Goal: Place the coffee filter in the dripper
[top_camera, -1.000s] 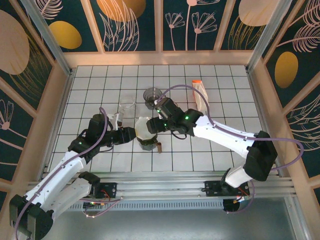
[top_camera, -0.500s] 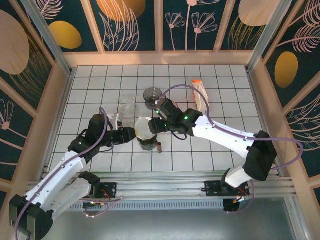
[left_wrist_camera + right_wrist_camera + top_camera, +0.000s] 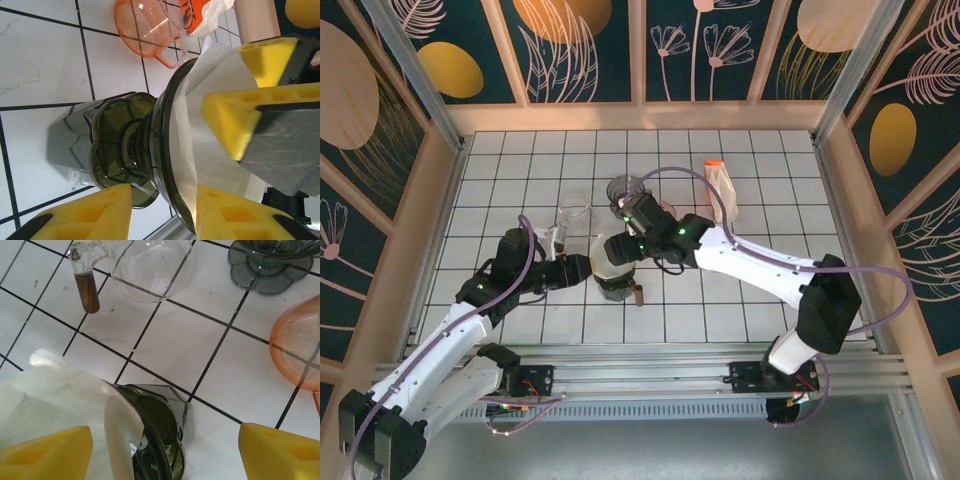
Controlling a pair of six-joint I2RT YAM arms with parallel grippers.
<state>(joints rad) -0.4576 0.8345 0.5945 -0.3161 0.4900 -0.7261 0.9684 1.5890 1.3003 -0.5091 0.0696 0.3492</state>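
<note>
The right arm has edged leftward. On the desk (image 3: 520,160), the left hand (image 3: 162,192) pinches one dark dripper (image 3: 115,145), with one white filter (image 3: 220,82) in its cone. The right hand (image 3: 165,447), spread wide, touches that paper. Beyond stand a second dark dripper (image 3: 270,265) and one orange cup (image 3: 300,340).

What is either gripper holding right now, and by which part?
Right gripper: nothing. Its jaws are open, with one finger at the filter. Left gripper: its fingers straddle the dripper, but whether they actually clamp it cannot be told.
</note>
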